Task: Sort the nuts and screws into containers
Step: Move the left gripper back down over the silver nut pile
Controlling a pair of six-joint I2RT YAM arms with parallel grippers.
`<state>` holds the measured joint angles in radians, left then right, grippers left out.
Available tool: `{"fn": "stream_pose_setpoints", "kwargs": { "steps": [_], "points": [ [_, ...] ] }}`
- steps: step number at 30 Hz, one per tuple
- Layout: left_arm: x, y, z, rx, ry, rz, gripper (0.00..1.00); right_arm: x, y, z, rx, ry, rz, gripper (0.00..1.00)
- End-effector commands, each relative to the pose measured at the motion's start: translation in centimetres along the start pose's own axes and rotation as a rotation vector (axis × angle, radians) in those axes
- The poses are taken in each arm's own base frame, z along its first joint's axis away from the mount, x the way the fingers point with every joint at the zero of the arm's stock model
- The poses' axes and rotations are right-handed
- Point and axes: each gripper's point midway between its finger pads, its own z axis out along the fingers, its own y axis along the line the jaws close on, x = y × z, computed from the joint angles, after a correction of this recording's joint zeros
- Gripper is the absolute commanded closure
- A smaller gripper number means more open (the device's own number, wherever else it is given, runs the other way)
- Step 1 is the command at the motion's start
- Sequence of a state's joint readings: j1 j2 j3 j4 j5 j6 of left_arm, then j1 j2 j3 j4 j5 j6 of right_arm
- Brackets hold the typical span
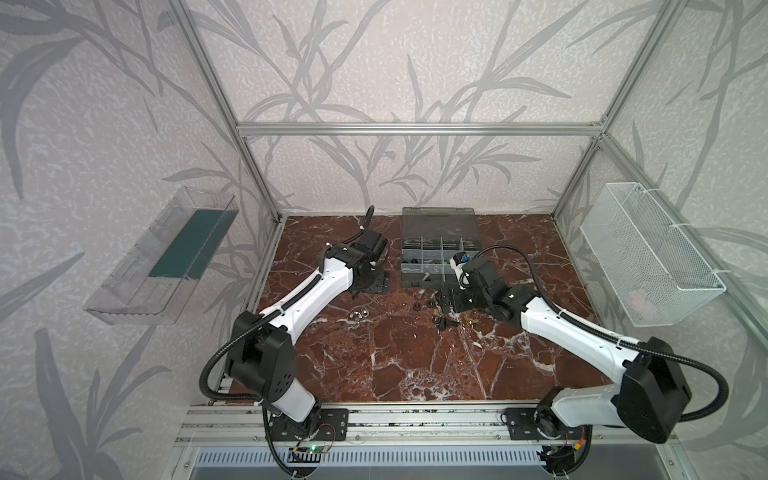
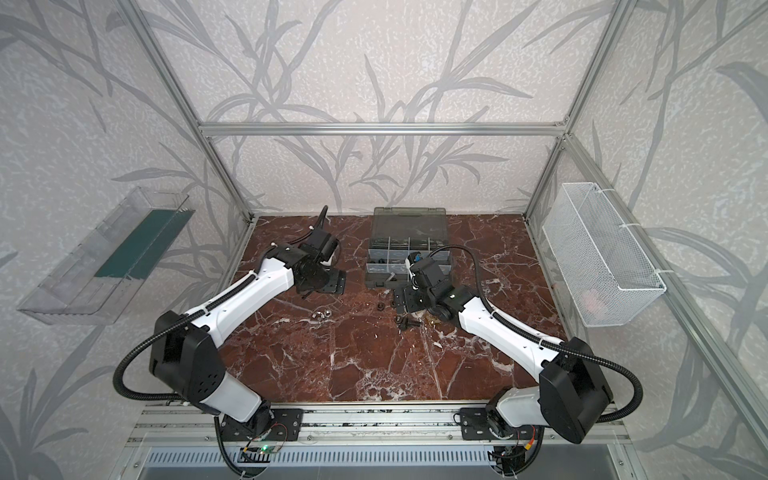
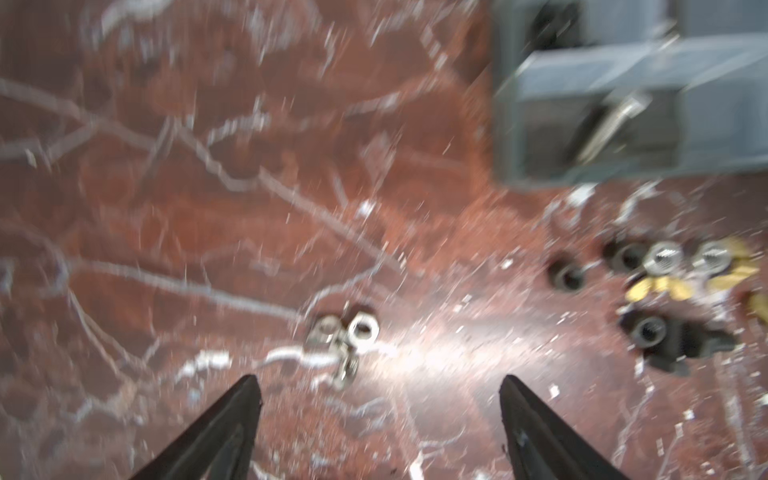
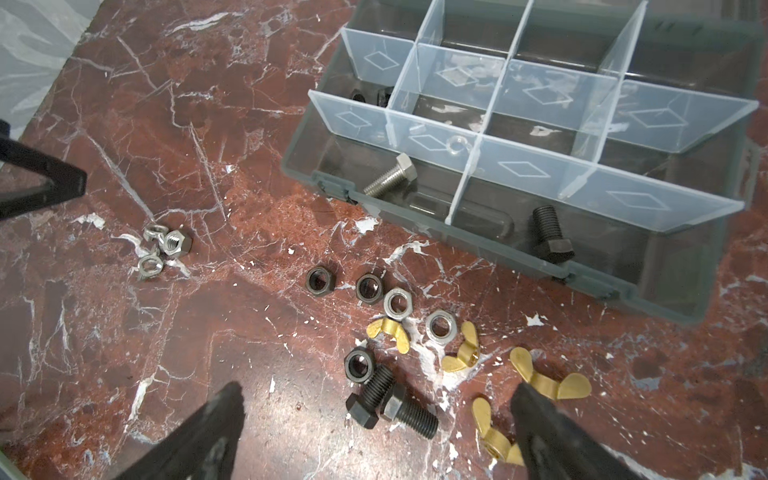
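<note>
**A:** What carries everything?

**B:** A red-brown marble table (image 1: 415,365). A white wire-mesh basket (image 1: 648,257) and a clear plastic tray with a green strip (image 1: 166,257) hang on the side walls, well apart from the work.

**A:** And the containers?

**B:** A dark grey plastic organiser case (image 4: 648,286) lies at the back of the table. Its smoky translucent lid (image 1: 440,224) is folded open. Clear dividers (image 4: 457,183) split it into small rectangular compartments (image 4: 623,245).

**A:** The arms?

**B:** The left claw (image 3: 379,384) hangs over bare table to the left of the case, jaws spread wide with nothing between them. The right claw (image 4: 376,390) is just in front of the case, also wide apart and empty, above loose hardware.

**A:** Screws?

**B:** A shiny silver hex bolt (image 4: 390,176) leans in the end compartment of the row nearest the front wall. A black bolt (image 4: 550,232) stands in the compartment beside it. Two more black bolts (image 4: 409,409) lie touching on the table, under the right claw.

**A:** Nuts?

**B:** Three black hex nuts (image 4: 318,281), two silver hex nuts (image 4: 397,304) and four brass-yellow wing nuts (image 4: 540,380) are scattered just in front of the case. A small cluster of silver nuts (image 4: 166,247) lies apart from them, near the left claw. Some dark pieces (image 4: 365,96) sit in a compartment further back, too hidden to name.
</note>
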<state>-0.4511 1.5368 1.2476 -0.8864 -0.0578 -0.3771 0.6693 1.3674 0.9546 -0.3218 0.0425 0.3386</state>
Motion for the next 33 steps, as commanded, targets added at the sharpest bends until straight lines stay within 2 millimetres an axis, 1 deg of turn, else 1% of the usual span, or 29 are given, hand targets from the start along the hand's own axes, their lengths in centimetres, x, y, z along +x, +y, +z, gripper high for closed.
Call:
{"fn": "stream_pose_setpoints", "kwargs": {
  "steps": [1, 5, 9, 14, 18, 24, 28, 30, 33],
  "points": [
    [3.3, 0.3, 0.7, 0.046, 0.061, -0.072, 0.12, -1.1, 0.6, 0.0, 0.007, -0.024, -0.027, 0.01],
    [5.9, 0.2, 2.3, 0.08, 0.106, -0.113, 0.18, -0.8, 1.0, 0.3, 0.001, -0.015, -0.027, 0.01],
    [6.9, -0.1, 4.1, 0.097, 0.134, -0.145, 0.25, -0.7, 1.6, 0.5, -0.009, -0.01, -0.029, 0.01],
    [6.4, -0.2, 6.1, 0.118, 0.139, -0.185, 0.32, -0.6, 1.8, 0.5, -0.005, -0.008, -0.035, 0.01],
    [6.4, 0.2, 7.5, 0.099, 0.158, -0.197, 0.35, -0.4, 1.5, 0.4, 0.004, -0.005, -0.039, 0.01],
    [6.1, 0.9, 8.5, 0.081, 0.156, -0.236, 0.4, -0.4, 1.4, 0.5, 0.012, -0.006, -0.041, 0.01],
    [6.1, 0.8, 9.1, 0.084, 0.16, -0.24, 0.47, -0.3, 1.4, 0.7, 0.011, 0.0, -0.041, 0.01],
    [6.4, 0.8, 9.3, 0.081, 0.17, -0.241, 0.5, -0.4, 1.5, 0.8, 0.009, -0.003, -0.039, 0.01],
    [7.2, 1.2, 9.5, 0.061, 0.188, -0.241, 0.51, -0.4, 1.5, 0.7, 0.011, -0.001, -0.04, 0.01]
  ]
}}
